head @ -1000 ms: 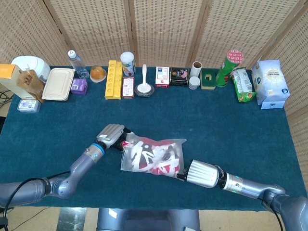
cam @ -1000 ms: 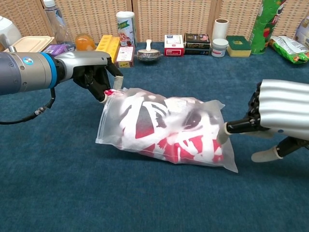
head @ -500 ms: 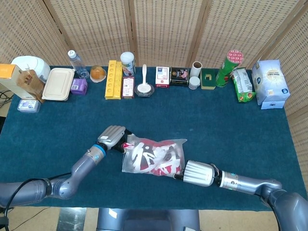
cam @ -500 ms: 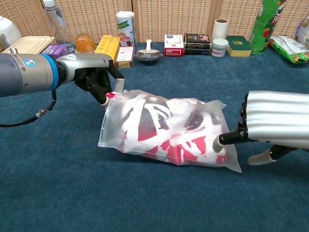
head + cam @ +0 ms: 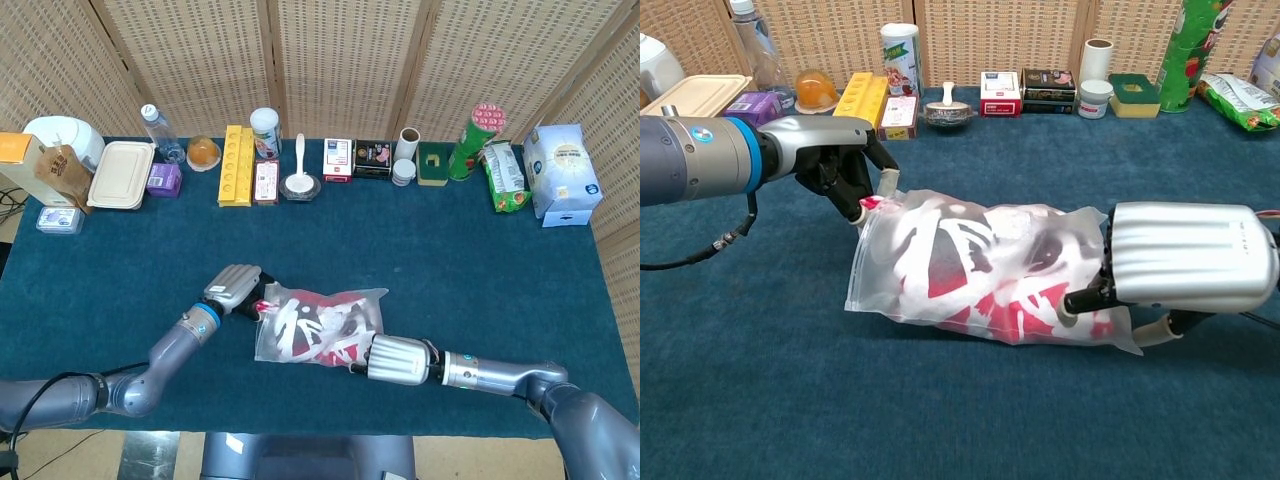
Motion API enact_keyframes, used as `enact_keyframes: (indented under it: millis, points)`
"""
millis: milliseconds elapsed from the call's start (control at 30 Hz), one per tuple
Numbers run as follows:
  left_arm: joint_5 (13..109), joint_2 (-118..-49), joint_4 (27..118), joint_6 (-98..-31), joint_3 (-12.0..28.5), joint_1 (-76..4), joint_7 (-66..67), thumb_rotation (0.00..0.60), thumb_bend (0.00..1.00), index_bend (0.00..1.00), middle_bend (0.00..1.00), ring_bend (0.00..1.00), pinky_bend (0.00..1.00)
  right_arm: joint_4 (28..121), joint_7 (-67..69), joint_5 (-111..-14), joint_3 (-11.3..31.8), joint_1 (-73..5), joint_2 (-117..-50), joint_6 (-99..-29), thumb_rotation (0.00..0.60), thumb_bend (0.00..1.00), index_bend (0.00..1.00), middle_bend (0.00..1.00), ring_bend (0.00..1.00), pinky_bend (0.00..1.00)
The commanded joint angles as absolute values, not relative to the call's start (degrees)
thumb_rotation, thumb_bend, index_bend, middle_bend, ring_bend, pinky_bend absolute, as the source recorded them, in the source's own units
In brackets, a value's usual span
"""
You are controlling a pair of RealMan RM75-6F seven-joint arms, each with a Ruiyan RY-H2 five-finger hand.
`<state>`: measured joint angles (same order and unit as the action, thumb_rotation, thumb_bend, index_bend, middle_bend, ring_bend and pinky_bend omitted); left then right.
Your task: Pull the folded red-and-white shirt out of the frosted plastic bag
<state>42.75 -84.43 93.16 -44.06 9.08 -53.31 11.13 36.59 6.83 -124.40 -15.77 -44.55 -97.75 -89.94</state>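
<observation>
The frosted plastic bag (image 5: 990,270) lies lengthwise between the hands. The left hand (image 5: 845,170) pinches its mouth corner. The right hand (image 5: 1160,265) presses fingertips into its far end; whether it grips, I cannot tell.

It looks like a test lab: a blue-covered table (image 5: 480,250), wicker screens (image 5: 340,60) behind, groceries lined along the far edge.

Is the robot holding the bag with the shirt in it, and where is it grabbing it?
Yes. The left hand pinches the frosted plastic bag at its far left corner. The right hand presses on its right end.
</observation>
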Motion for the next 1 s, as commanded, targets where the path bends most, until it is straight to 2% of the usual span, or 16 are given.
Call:
enact_keyframes:
  millis: [33,200,500,633,800,1000]
  points:
    - [42.64,-84.61,92.98,-43.95,9.00,-53.40,11.08,0.600,0.43,0.82,1.00,1.00,1.00,36.76,6.95,-124.33,-15.98,-45.06,-98.21,-89.31,0.600,0.04,0.43,0.84,1.00,1.00]
    - [42.58,-84.68,92.75,-43.78,8.89,-53.43,10.79,0.600,0.43,0.82,1.00,1.00,1.00,37.34,6.90,-123.86,-16.14,-45.61,-98.50,-88.75,0.600,0.18,0.47,0.84,1.00,1.00]
    - [42.81,-84.65,92.65,-43.72,8.80,-53.39,10.30,0.600,0.42,0.82,1.00,1.00,1.00,38.60,6.76,-123.18,-16.26,-46.52,-98.66,-87.90,0.600,0.33,0.55,0.85,1.00,1.00]
    - [43.11,-84.62,92.64,-43.73,8.77,-53.37,10.15,0.600,0.42,0.82,1.00,1.00,1.00,39.23,6.64,-122.93,-16.22,-46.88,-98.69,-87.69,0.600,0.39,0.60,0.86,1.00,1.00]
    - [43.33,-84.46,92.56,-43.75,8.72,-53.26,9.93,0.600,0.42,0.82,1.00,1.00,1.00,39.89,6.70,-122.94,-16.53,-47.03,-98.43,-87.77,0.600,0.45,0.71,0.89,1.00,1.00]
    - [44.26,-83.34,93.16,-43.93,9.00,-52.78,9.11,0.600,0.42,0.82,1.00,1.00,1.00,41.36,6.15,-122.66,-16.69,-47.06,-97.48,-87.65,0.600,0.47,0.78,0.91,1.00,1.00]
